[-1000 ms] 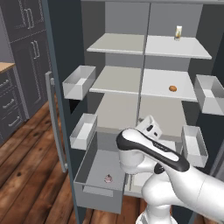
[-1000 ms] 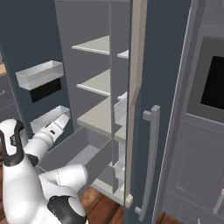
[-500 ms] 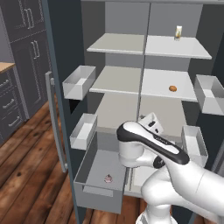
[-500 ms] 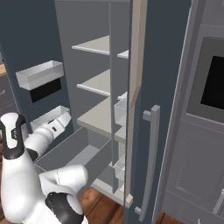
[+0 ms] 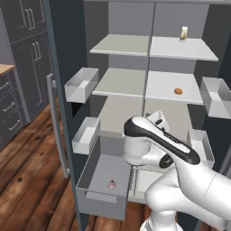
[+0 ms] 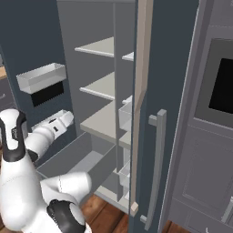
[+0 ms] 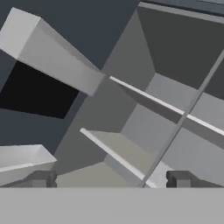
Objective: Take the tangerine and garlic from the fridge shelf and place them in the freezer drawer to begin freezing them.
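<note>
The tangerine point(image 5: 178, 91) lies on the right half of the middle fridge shelf point(image 5: 158, 85). Down in the pulled-out freezer drawer point(image 5: 100, 196) rests the garlic point(image 5: 111, 184), on the drawer floor near its front. My hand point(image 5: 158, 119) is raised above the drawer, in front of the middle shelf and pointing into the fridge, at about the tangerine's height. Seen from the right, the hand point(image 6: 58, 124) hovers over the drawer point(image 6: 68, 157). In the hand view my gripper point(image 7: 109, 180) is open, its fingertips point(image 7: 41, 179) far apart with nothing between them.
A pale carton point(image 5: 183, 33) stands on the top shelf. Door bins hang on the left door point(image 5: 81, 84) point(image 5: 86, 134) and on the right door point(image 5: 216, 97) point(image 5: 200, 146). The right door's edge point(image 6: 141, 104) stands close in the right base view.
My hand has risen a little above the drawer and turned toward the shelves. Garlic and tangerine have not moved.
</note>
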